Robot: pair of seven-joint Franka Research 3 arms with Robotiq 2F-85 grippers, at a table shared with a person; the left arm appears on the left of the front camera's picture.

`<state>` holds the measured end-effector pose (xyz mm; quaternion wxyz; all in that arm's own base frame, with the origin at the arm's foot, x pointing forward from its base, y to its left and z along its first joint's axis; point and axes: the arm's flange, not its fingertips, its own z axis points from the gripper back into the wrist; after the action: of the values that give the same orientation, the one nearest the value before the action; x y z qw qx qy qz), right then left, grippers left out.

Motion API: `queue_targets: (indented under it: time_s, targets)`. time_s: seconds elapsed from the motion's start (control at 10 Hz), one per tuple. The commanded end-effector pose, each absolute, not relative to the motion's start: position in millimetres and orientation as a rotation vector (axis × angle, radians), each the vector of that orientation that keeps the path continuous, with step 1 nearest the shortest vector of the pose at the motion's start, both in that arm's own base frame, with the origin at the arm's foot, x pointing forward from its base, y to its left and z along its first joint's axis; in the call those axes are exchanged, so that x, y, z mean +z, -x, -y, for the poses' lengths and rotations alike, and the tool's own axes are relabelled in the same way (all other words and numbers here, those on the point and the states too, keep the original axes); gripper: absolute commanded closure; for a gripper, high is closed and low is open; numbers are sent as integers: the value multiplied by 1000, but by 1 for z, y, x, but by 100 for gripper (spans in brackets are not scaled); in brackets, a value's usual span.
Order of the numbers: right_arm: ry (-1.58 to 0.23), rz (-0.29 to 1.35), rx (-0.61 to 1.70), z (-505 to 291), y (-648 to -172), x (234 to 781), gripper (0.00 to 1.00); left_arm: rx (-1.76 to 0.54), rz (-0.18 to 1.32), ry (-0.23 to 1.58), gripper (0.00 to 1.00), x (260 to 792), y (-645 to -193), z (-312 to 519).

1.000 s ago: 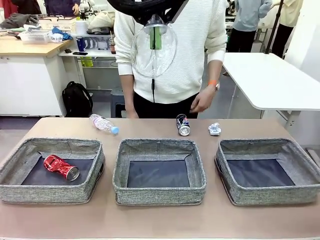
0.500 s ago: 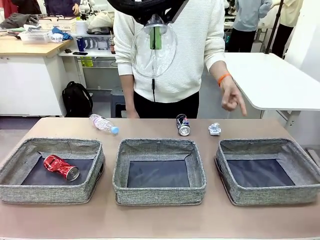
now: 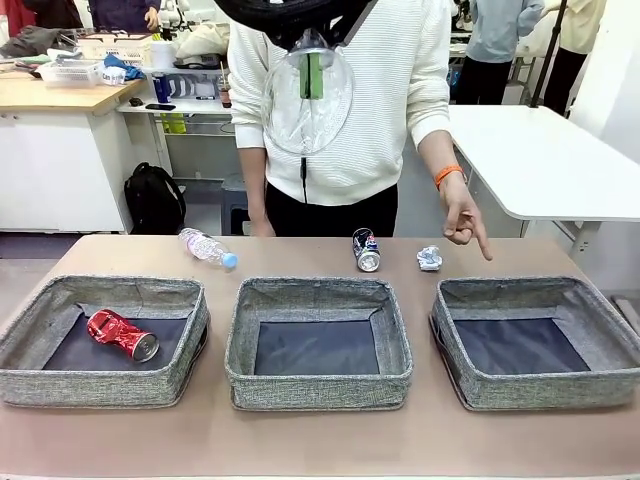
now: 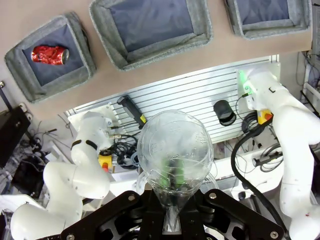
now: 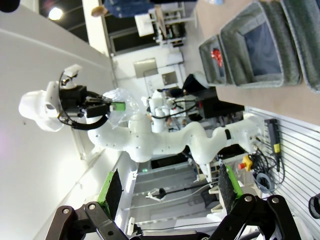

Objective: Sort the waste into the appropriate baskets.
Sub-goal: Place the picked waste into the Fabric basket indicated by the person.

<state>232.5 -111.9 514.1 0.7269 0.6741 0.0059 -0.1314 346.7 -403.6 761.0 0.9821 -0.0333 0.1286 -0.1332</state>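
The left end effector (image 3: 311, 72) clamps the plastic cup (image 3: 308, 105) high up, short of the near edge of the table (image 3: 320, 440); the right end effector (image 5: 169, 192) is wide, empty. A hand (image 3: 462, 215) points at the basket (image 3: 520, 390) by the right edge: probably lower the light cup inside before releasing

Three grey woven baskets in a row on the tabletop (image 3: 320, 440), with litter in and around them.
The middle basket (image 3: 318, 385) shows a dark flat bottom, as does the right basket (image 3: 600, 330) beside it. The left basket (image 3: 30, 325) on its other side holds a crushed red can (image 3: 122, 334) lying on its side. Just beyond the middle basket's far left corner lies a clear bottle with blue cap (image 3: 207, 247). Beyond its far right corner lies a dark blue-silver can (image 3: 366, 250), with a crumpled white paper ball (image 3: 430, 258) farther right. High above the middle basket, a clear plastic cup (image 3: 290, 110) is gripped in the left end effector (image 3: 312, 75).
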Motion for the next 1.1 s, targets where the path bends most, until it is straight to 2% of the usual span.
queue_targets:
  time_s: [0.0, 0.2, 0.6, 0.8, 1.0]
  targets:
    - [-1505, 7, -265, 112, -235, 517, 0, -261, -252, 57, 99, 762, -344, 401]
    - [-1505, 7, -265, 112, -235, 517, 0, -298, -207, 121, 99, 743, -333, 414]
    - [-1505, 7, -265, 112, -235, 517, 0, -417, -259, 341, 99, 622, -277, 468]
    - [-1505, 7, -265, 112, -235, 517, 0, -390, -156, 348, 99, 570, -259, 505]
    - [-1505, 7, -265, 112, -235, 517, 0, -416, -76, 413, 99, 527, -270, 541]
